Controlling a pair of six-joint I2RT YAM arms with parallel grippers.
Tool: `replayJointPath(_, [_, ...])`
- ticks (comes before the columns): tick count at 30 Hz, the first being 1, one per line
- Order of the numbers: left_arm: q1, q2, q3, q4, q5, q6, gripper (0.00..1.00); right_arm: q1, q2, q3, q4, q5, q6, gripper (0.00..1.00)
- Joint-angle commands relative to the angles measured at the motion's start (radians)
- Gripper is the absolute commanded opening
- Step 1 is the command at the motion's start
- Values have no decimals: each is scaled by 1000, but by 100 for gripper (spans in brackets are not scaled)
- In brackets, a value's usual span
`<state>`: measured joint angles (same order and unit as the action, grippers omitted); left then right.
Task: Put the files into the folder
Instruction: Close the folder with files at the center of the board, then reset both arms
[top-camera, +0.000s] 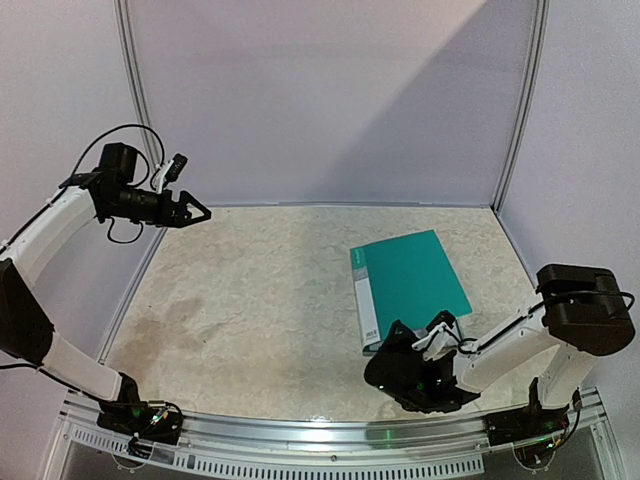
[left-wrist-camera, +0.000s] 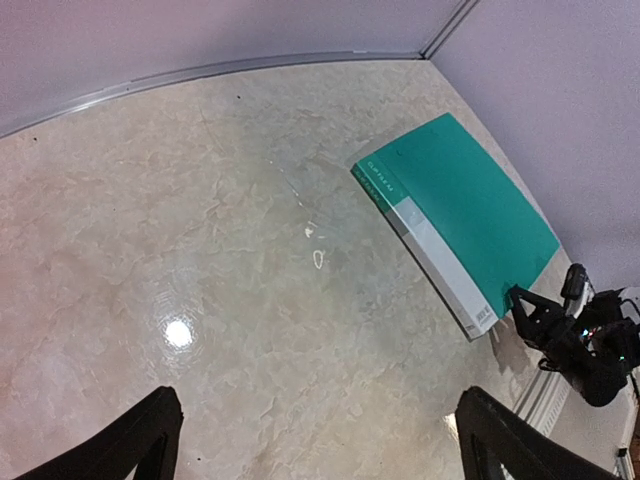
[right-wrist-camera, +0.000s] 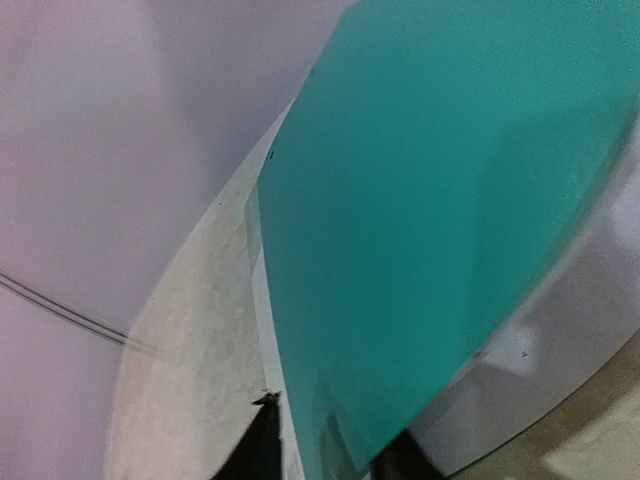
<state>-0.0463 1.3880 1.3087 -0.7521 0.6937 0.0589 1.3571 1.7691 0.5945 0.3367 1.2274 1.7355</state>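
Right gripper (top-camera: 420, 330): low over the table (top-camera: 260, 300) at the near right, on the folder's near short edge. In the right wrist view, dark fingers (right-wrist-camera: 258, 445) show on either side of that edge with a gap between them. Cannot tell whether they pinch it or only straddle it.

Folder (top-camera: 415, 280): teal, lying flat and closed on the right half of the table, skewed a little. The white label strip (left-wrist-camera: 440, 255) runs down its left long side.

Handling, as judged:
- thin plastic, light, smooth cover, likely slick under the pads
- the cover should flex, and the spine side is stiffer
- lying flat, it offers little to get under
- a corner or the free long edge on the right looks the best place to lift the cover, and the spine side the best place to pin it down

Files: none seen in any view, and no loose white sheets on the table. Cannot tell whether they are inside the folder or out of frame.

Left gripper (top-camera: 200, 212): raised at the far left, well apart from the folder. Its fingers are spread wide and hold nothing.

Surroundings: the right wall (top-camera: 580, 150) stands near the folder's right edge, which may cramp an approach from that side. The right arm's own bulk lies just near of the folder. The metal rail (top-camera: 330, 432) runs along the near edge. A bright glare spot (left-wrist-camera: 178, 333) shows on the table, which suggests a glossy top the folder may skate on.
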Motion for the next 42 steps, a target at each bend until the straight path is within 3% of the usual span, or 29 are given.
replayJointPath(1, [-10,-17,-14,9,-1,10,98,63,-1,188,-928,39,827,62])
replayJointPath(2, [-10,-17,-14,10,2,10,98,77,9,238,-1067,52,914,83])
replayJointPath(3, [-10,-16,-14,12,4,9,98,85,12,281,-1182,41,952,97])
replayJointPath(6, [-10,-15,-13,12,8,9,98,102,-12,343,-1360,-80,955,99])
replayJointPath(9, [-10,-19,-9,4,14,17,98,108,-115,299,-1324,-215,819,99])
replayJointPath(13, [-11,-23,-14,-12,-1,41,99,86,-264,305,-1310,-279,413,99])
replayJointPath(14, [-11,-22,-15,-20,-9,53,99,52,-299,323,-1298,-316,184,99])
replayJointPath(17, [-17,-15,-34,-36,-80,112,100,-135,-370,348,-1238,-532,-369,99])
replayJointPath(21, [-21,-24,-138,39,-243,172,100,-397,-542,276,-1111,-632,-659,99])
replayJointPath(24, [-17,-41,-241,138,-302,184,100,-736,-683,167,-873,-940,-895,99])
replayJointPath(25, [-16,-47,-277,175,-306,181,100,-819,-718,164,-853,-972,-935,99])
replayJointPath(28, [-17,-62,-358,272,-303,171,100,-1007,-705,200,-858,-980,-1122,99])
replayJointPath(31, [-16,-96,-442,406,-348,131,100,-1179,-619,236,-836,-1096,-1312,99])
replayJointPath(35, [-14,-168,-577,648,-402,87,100,-1405,-464,239,-752,-1210,-1408,99])
replayJointPath(38, [-13,-211,-674,814,-478,47,100,-1427,-463,145,-621,-1162,-1430,99])
replayJointPath(42, [-9,-196,-707,863,-609,49,99,-1429,-466,86,-541,-1146,-1393,99])
